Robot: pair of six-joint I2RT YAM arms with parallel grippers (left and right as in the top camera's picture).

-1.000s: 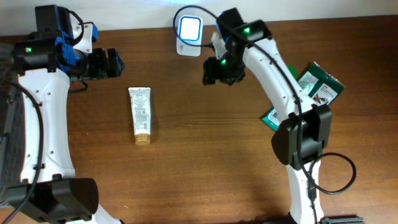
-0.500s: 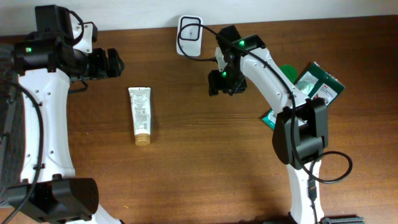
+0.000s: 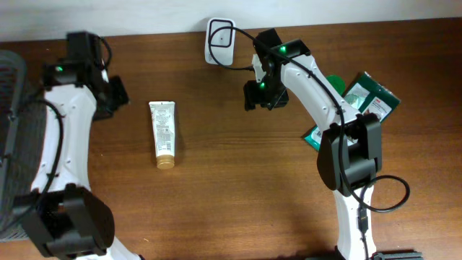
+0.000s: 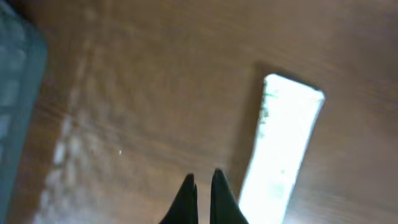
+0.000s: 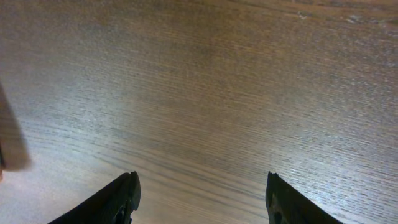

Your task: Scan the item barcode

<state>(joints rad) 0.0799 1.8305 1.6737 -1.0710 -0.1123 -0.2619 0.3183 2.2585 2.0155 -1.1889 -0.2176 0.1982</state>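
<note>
The tube (image 3: 163,133) lies flat on the table (image 3: 238,188), label up, cap toward the robot's base, touched by neither arm. The left gripper (image 4: 203,179) hangs just beside its far end with jaws pinched together on nothing, so I'd say it must open before any pickup. The right gripper (image 5: 202,186), partly spread and empty, hovers over bare wood near the scanner (image 3: 220,40) at the far edge, likely waiting there to handle the scanning

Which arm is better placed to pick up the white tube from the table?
Left. The left gripper, though shut, is close to the tube; the right gripper, open and empty, hangs farther off, nearer the scanner.
</note>
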